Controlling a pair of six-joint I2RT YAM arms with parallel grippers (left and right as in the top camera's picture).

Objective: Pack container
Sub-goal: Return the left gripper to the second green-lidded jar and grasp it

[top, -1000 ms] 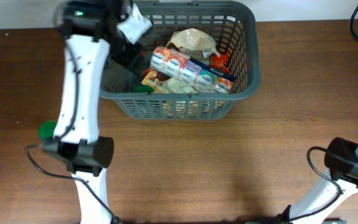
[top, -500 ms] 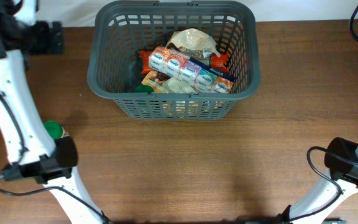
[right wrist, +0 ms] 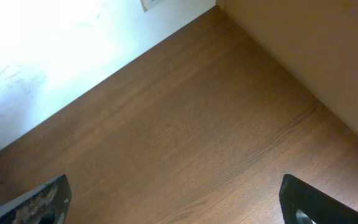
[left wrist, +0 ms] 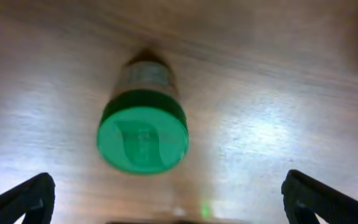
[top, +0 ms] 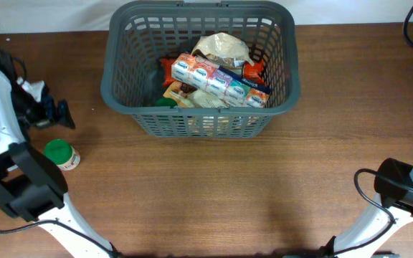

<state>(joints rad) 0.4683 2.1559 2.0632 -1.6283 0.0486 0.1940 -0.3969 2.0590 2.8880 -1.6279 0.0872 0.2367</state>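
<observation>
**Left gripper**: the jaws are spread wide. Only the two fingertips show in the bottom corners of the wrist view, and they hold and touch nothing. In the overhead view the gripper sits near the left edge of the bench.

**Green-lidded jar**: it stands on the bare wood ahead of the open jaws, centred between the finger lines and apart from both. In the overhead view it lies just nearer the front edge than the gripper.

**Container**: this dark grey lattice basket rests at the middle of the far edge, well apart from the jar. It holds a row of small labelled cartons, a crumpled tan bag, orange packets and a green lid.

**Right gripper**: the jaws are spread wide and empty over bare bench near a corner by the wall.
</observation>
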